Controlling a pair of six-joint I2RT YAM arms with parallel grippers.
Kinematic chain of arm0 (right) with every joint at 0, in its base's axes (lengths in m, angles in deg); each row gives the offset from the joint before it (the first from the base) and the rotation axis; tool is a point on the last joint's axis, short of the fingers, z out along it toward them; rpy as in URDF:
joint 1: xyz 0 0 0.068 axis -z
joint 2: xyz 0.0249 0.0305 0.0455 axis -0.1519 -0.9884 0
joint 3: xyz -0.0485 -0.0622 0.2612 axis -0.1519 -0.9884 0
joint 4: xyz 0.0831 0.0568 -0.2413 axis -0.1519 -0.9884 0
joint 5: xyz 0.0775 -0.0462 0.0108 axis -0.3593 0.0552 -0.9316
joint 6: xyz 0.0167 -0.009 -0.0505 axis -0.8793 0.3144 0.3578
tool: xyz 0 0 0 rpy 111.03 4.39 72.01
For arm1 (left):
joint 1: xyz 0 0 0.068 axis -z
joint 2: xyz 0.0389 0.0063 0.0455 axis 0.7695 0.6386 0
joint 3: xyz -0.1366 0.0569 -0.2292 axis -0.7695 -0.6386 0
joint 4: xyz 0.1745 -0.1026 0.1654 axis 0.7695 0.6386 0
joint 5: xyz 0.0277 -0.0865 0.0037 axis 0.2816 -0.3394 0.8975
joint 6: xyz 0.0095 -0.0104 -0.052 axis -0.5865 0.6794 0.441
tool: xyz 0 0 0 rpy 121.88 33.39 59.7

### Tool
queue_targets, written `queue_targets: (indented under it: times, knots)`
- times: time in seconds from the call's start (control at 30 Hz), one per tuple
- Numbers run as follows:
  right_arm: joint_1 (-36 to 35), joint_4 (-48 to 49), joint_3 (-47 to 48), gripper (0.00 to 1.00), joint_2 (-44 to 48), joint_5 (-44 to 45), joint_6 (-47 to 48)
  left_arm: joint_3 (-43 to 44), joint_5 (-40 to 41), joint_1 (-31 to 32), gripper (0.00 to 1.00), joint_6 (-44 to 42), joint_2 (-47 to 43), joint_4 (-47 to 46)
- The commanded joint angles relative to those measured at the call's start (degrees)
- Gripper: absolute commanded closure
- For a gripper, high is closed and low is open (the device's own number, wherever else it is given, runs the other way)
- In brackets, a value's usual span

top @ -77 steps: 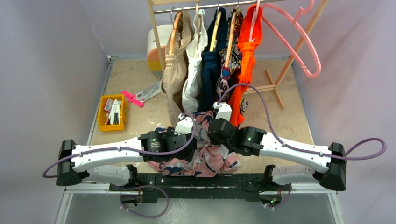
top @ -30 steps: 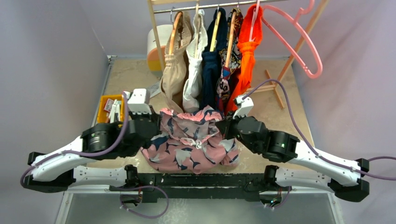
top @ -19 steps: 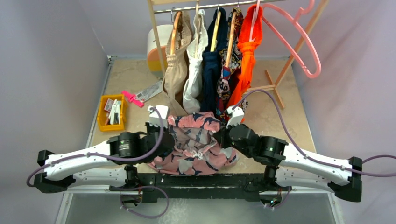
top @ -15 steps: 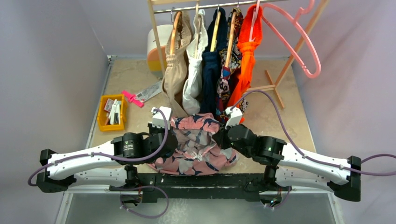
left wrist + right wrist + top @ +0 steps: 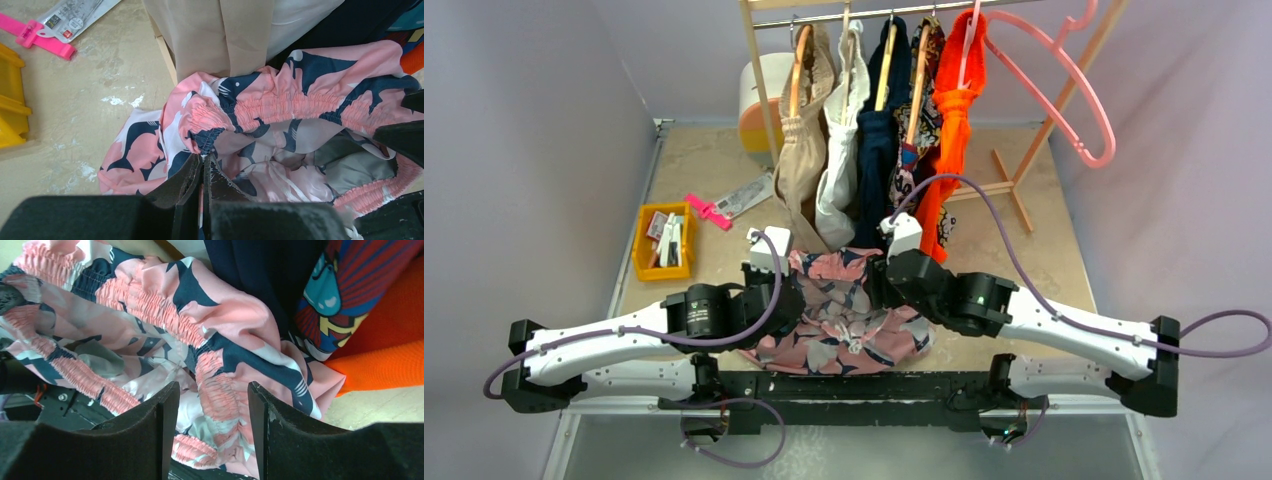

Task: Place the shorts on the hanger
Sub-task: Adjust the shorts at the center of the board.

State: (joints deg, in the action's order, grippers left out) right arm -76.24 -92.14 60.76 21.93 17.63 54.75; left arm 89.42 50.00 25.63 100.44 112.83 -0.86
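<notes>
The pink shorts [image 5: 844, 312] with navy and white print sag in a bunch between both grippers at the near table edge, waistband uppermost. My left gripper [image 5: 204, 159] is shut on the gathered waistband at the shorts' [image 5: 305, 100] left end. My right gripper [image 5: 214, 390] stands open at the right end, and the waistband of the shorts [image 5: 150, 305] lies loose between its fingers. In the top view the left gripper [image 5: 786, 290] and right gripper [image 5: 887, 283] flank the bundle. The large pink hanger [image 5: 1064, 85] hangs bare at the rack's right end, well behind and to the right.
Behind the shorts the wooden rack carries tan [image 5: 799, 150], white [image 5: 839, 140], navy [image 5: 874, 150], patterned [image 5: 912, 130] and orange [image 5: 949, 130] garments. A yellow bin [image 5: 664, 240] and a pink tool [image 5: 708, 211] lie at the left. The rack's foot [image 5: 1009, 190] crosses the right side.
The right gripper has opened and let the waistband go, shifting slightly left. The arms came closer together over the last second and the shorts slumped from a spread shape into a bunch.
</notes>
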Motion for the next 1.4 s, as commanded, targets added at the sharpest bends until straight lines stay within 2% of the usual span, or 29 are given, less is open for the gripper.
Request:
queue_targets:
  times: [0.0, 0.3, 0.7, 0.8, 0.9, 1.0, 1.17, 1.27, 1.37]
  knots:
    - [-0.31, -5.45, 4.87, 0.44, -4.06, 3.44, 2.01, 2.48, 1.06, 0.35, 1.00, -0.85, -0.38, -2.44]
    - [-0.98, -11.49, 7.05, 0.37, -7.47, 5.27, 2.79, 2.53, 1.41, 0.35, 1.00, -1.02, -0.66, -2.06]
    - [-2.55, -19.32, 11.25, 0.40, -14.31, 8.74, 0.32, 2.66, 1.58, 0.35, 1.00, -0.81, -1.09, -1.30]
    - [-3.98, -18.97, 11.60, 0.35, -13.55, 7.90, 1.07, 2.65, 1.64, 0.35, 1.00, -0.76, -1.19, -1.09]
    - [-4.22, -15.17, 10.99, 0.23, -10.87, 5.09, 4.58, 2.58, 1.78, 0.34, 1.00, -0.90, -1.06, -1.03]
    - [-4.21, -14.74, 10.83, 0.21, -10.07, 4.42, 5.88, 2.70, 1.82, 0.35, 1.00, -0.94, -0.91, -1.03]
    - [-4.22, -21.03, 12.64, 0.32, -13.97, 6.22, 3.71, 2.87, 2.03, 0.30, 1.00, -0.99, -0.72, -0.90]
    - [-4.21, -21.76, 12.89, 0.41, -15.69, 6.52, 3.08, 3.01, 2.04, 0.33, 1.00, -1.03, -0.65, -0.94]
    - [-4.22, -22.35, 13.00, 0.45, -16.71, 7.01, 2.26, 3.04, 1.87, 0.32, 1.00, -1.01, -0.56, -0.94]
